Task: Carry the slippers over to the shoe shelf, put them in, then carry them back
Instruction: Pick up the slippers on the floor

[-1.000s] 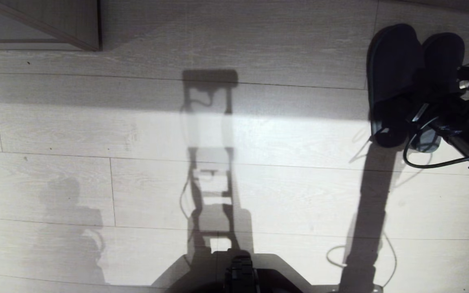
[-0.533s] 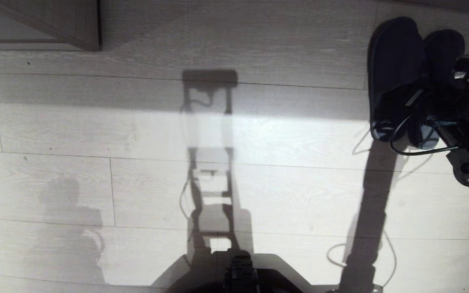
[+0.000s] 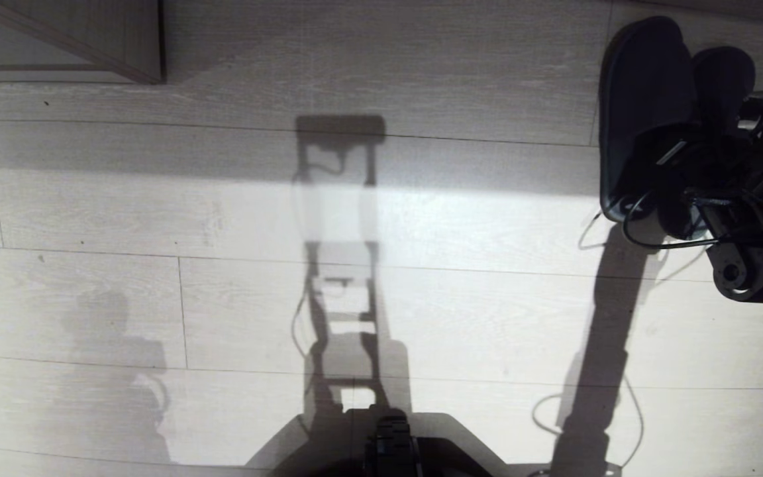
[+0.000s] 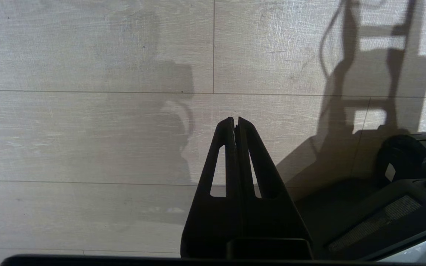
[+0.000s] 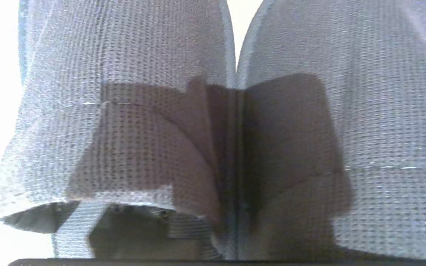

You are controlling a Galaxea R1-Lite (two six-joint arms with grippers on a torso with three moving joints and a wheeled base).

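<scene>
The black slippers (image 3: 643, 86) lie side by side on the pale plank floor at the far right, toes pointing away from me. My right gripper (image 3: 693, 152) reaches down into their straps from the heel side. In the right wrist view the two mesh straps (image 5: 124, 55) fill the picture, with their inner edges pressed together down the middle and the fingers hidden under the fabric. My left gripper (image 4: 235, 120) hangs shut and empty over bare floor beside my base. The shoe shelf is out of view.
A corner of a taupe wood-grain unit (image 3: 90, 40) juts in at the far left. My base (image 3: 388, 444) sits at the near edge. A black cable (image 3: 646, 242) loops off the right wrist. Shadows of my frame cross the floor.
My right arm has pushed further into the slippers and its wrist has dropped. The slippers have shifted away from me, and the left one looks raised.
</scene>
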